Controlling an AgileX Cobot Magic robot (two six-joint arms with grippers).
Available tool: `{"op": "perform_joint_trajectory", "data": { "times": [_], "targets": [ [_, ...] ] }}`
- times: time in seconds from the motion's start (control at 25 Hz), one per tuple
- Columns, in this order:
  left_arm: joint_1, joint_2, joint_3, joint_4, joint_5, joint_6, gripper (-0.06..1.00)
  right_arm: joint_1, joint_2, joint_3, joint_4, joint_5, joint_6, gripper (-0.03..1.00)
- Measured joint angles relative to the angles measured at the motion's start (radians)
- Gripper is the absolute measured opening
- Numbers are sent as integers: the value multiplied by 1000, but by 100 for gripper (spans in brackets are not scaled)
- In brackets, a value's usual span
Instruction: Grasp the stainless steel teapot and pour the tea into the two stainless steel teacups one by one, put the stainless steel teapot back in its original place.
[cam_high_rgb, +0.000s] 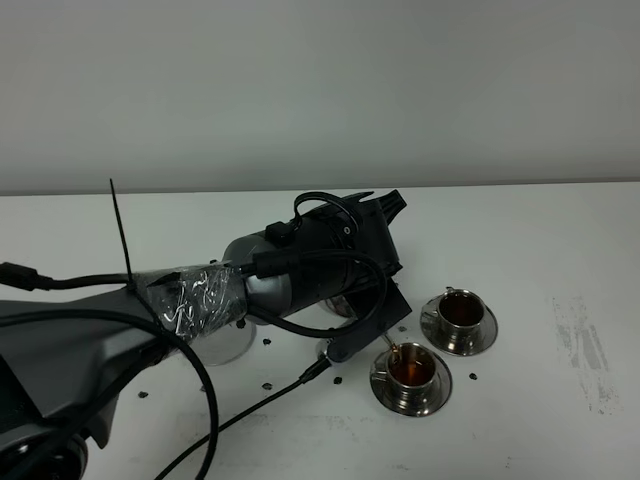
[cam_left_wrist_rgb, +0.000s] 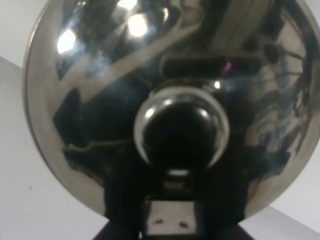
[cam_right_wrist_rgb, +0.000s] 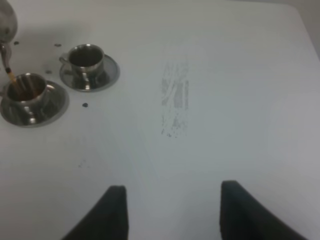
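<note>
My left gripper (cam_high_rgb: 352, 296) reaches across the middle and is shut on the stainless steel teapot, holding it tilted above the table. In the left wrist view the teapot's domed lid and knob (cam_left_wrist_rgb: 181, 125) fill the frame. My arm hides most of the pot in the high view. Its thin spout (cam_right_wrist_rgb: 6, 59) hangs over the near teacup (cam_high_rgb: 411, 368), and a brown stream runs into that cup (cam_right_wrist_rgb: 30, 92). The far teacup (cam_high_rgb: 460, 312) stands empty on its saucer (cam_right_wrist_rgb: 86, 59). The trivet disc (cam_high_rgb: 226, 344) lies bare, partly under my left arm. My right gripper (cam_right_wrist_rgb: 172, 215) is open and empty.
Small dark specks (cam_high_rgb: 270, 342) lie scattered on the white table around the cups. A scuffed grey patch (cam_high_rgb: 585, 345) marks the table on the right. Cables (cam_high_rgb: 210, 400) trail from my left arm over the front of the table.
</note>
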Motion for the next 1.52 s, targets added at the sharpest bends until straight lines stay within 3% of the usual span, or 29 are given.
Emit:
{"op": "perform_joint_trajectory", "data": {
  "times": [1.52],
  "targets": [
    [-43, 27, 0, 98, -24, -56, 25, 0, 0, 0, 0, 0, 0, 44]
  ]
}}
